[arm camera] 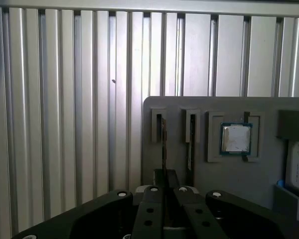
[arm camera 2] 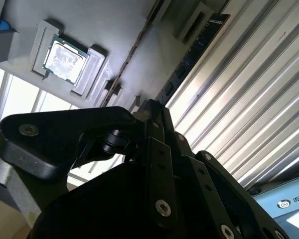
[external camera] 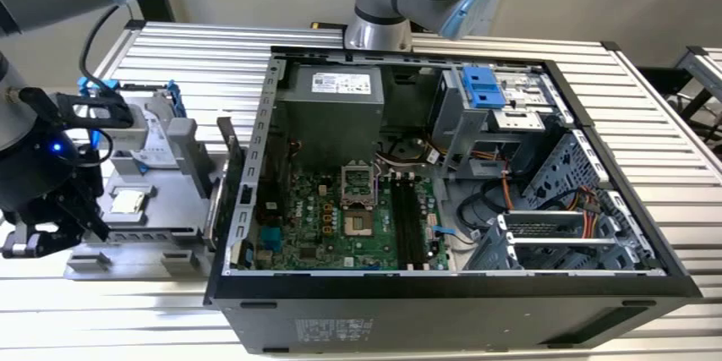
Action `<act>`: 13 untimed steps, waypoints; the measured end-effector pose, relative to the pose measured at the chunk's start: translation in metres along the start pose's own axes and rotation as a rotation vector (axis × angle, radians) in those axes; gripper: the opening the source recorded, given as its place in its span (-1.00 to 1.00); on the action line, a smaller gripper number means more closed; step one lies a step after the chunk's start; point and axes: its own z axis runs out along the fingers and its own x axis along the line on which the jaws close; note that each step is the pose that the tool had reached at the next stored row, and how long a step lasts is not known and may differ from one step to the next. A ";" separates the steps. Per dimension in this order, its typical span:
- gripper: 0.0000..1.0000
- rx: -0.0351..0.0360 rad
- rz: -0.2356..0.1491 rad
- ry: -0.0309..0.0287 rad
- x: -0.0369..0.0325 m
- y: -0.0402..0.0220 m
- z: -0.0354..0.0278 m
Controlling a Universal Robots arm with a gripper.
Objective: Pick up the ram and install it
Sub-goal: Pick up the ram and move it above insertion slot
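above the grey tray (arm camera: pixel 239 184), the ram (arm camera: pixel 163 137) is held on edge, its length running straight out from the gripper (arm camera: pixel 165 175); it is clamped in the fingers.

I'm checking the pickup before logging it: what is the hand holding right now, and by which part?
The ram, by one end. The hand grips it above the tray, out of its slot.

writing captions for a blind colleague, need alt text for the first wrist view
A black gripper points at a grey tray on a ribbed metal table, holding a ram stick on edge by one end, above its empty slot. A second stick and a square silver chip sit alongside.
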 end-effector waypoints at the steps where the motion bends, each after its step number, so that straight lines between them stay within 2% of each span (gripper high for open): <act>1: -1.00 0.0000 0.000 0.0000 0.0000 0.0000 -0.0008; 13: -1.00 0.0000 0.000 0.0000 -0.0005 0.0001 -0.0140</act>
